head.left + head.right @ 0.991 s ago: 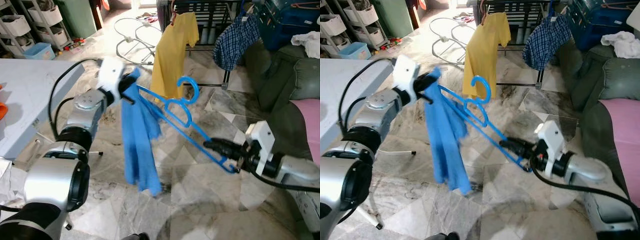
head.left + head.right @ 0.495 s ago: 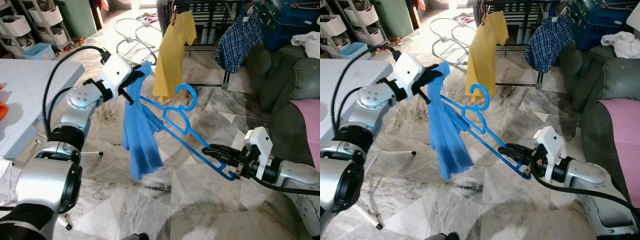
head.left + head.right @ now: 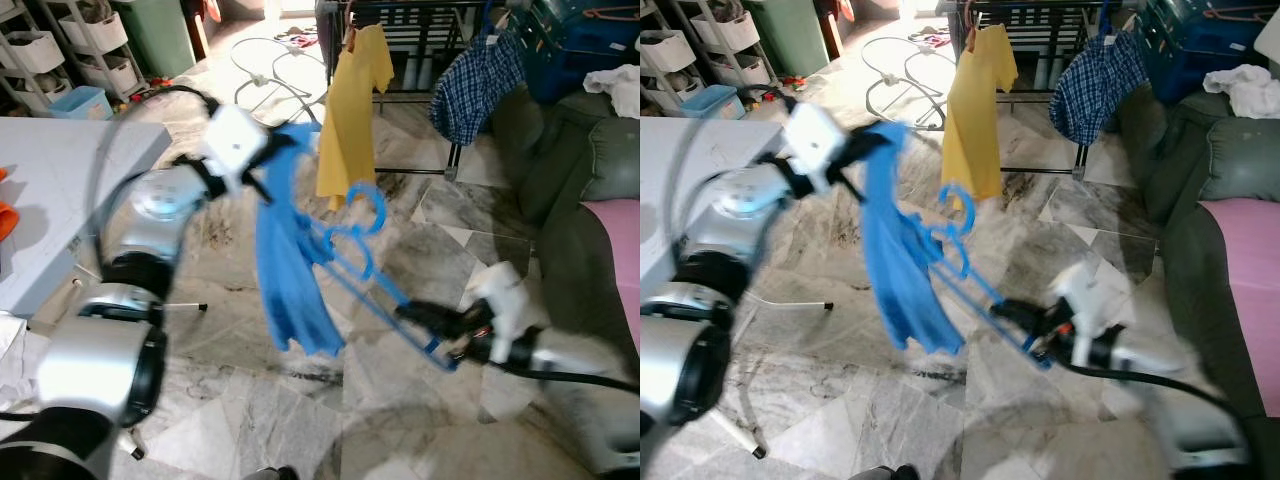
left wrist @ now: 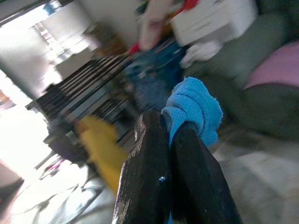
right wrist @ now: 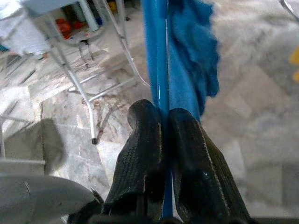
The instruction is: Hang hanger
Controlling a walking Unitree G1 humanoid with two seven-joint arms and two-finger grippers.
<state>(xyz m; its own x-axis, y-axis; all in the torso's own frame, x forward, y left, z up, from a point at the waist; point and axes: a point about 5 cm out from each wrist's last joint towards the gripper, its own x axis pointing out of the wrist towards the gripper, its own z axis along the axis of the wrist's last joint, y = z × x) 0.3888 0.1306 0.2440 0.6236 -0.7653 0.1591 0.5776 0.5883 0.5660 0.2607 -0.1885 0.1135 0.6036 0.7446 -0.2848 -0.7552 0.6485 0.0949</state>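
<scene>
A blue plastic hanger [image 3: 362,262] slants from upper left to lower right over the marble floor, hook up. A blue garment [image 3: 290,270] hangs from its upper end. My left gripper [image 3: 268,160] is shut on the top of the blue garment [image 4: 194,107], held high at the left. My right gripper [image 3: 425,318] is shut on the hanger's lower end; in the right wrist view the blue bar [image 5: 160,70] runs between its fingers [image 5: 140,144]. Behind stands a black drying rack [image 3: 400,40] with a yellow shirt [image 3: 350,100] and a plaid shirt [image 3: 475,85].
A grey table [image 3: 60,190] is at the left, with storage shelves [image 3: 75,55] behind it. A green sofa [image 3: 590,190] with a pink cushion [image 3: 615,250] fills the right side. Wire hoops [image 3: 280,75] lie on the floor near the rack.
My arms and the hanger have blurred and shifted a little. My right gripper has drawn left with the hanger's lower end, and the garment now hangs further right, nearer the hanger's hook.
</scene>
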